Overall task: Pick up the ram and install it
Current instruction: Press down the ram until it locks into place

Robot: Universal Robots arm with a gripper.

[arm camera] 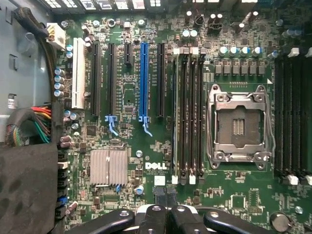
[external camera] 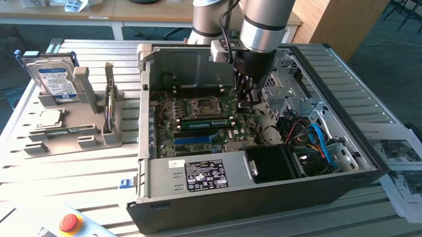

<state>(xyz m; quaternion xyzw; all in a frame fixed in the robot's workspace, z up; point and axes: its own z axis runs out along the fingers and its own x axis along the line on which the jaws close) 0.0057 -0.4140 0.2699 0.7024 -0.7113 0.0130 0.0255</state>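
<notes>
Claw (external camera: 245,101) was shut, jaws together with nothing visibly clamped between them, and reaching down inside the open case (external camera: 264,197), just above the motherboard (external camera: 165,131). Ram (external camera: 204,123) wasn't in the grip: you could see it in the exterior view as a green strip lying along the memory slots, just beside the claw tips, between the processor socket (external camera: 201,106) and the blue slot (external camera: 197,139). My read is that it was already in a slot and the closed tips were there as a pusher, not a gripper. I couldn't confirm it was fully seated, and I couldn't see contact either. Hard drive (external camera: 54,79) stood in the parts rack (external camera: 66,143), well away from the claw and outside the case, so it played no part in this. The wrist view gave you what the exterior view couldn't: claw (arm camera: 164,204) looking straight down on the board, with the four memory slots (arm camera: 187,117) dead ahead of the tips and the empty processor socket (arm camera: 239,124) beside them. From above the stick was edge-on, so I couldn't tell which slot held it. The exterior view gave the green face and the arm's height over the board instead.
</notes>
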